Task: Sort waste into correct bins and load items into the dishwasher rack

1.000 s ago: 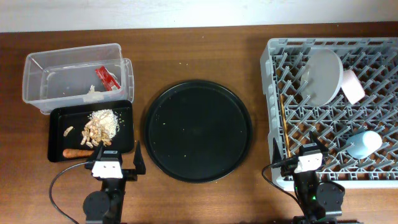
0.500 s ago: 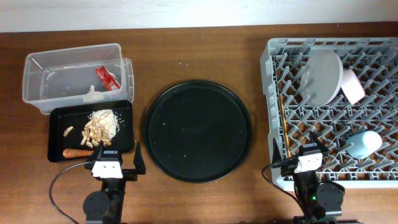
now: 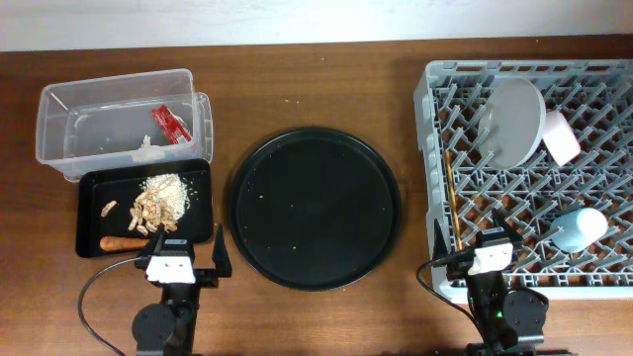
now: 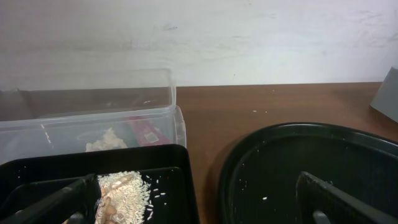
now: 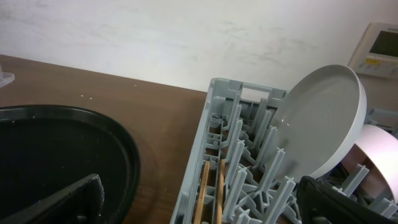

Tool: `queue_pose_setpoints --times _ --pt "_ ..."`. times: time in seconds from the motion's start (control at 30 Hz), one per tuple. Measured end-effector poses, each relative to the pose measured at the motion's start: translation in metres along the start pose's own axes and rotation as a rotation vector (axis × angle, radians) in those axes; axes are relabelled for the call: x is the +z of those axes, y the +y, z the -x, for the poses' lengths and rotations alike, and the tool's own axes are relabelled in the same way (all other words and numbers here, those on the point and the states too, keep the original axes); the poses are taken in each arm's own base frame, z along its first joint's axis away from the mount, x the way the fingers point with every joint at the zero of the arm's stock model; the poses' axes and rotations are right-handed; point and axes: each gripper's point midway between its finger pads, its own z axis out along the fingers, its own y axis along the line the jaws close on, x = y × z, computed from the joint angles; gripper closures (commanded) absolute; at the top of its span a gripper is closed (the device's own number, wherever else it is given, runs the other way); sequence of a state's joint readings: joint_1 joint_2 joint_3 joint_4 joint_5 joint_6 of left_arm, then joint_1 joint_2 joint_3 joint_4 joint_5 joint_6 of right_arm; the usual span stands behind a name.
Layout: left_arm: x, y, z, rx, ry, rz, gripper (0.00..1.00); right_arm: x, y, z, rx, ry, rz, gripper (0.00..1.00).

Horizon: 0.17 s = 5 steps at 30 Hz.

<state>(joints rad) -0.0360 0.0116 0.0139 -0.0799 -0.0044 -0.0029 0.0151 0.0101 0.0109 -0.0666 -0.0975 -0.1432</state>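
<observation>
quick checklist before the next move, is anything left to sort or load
1. Small red snack wrapper and crumpled white tissue in the clear rectangular plastic tub: ok.
2. Beige food scraps and small orange carrot in the shallow black rectangular tray: ok.
3. Pale grey-green round plate, pink-white bowl, small light-blue cup and two thin wooden chopsticks in the large grey plastic lattice rack: ok.
4. Large round black tray holds only crumbs: ok.
5. Left tool and right tool open, holding nothing: ok.
</observation>
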Motion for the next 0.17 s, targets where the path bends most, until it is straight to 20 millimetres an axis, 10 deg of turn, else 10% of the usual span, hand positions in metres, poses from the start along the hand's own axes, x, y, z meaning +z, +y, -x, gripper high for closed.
queue_pose_setpoints --times 0.17 --pt "0.0 0.0 0.0 0.0 0.0 0.0 0.01 0.0 -0.0001 0.0 0.0 0.0 0.0 0.02"
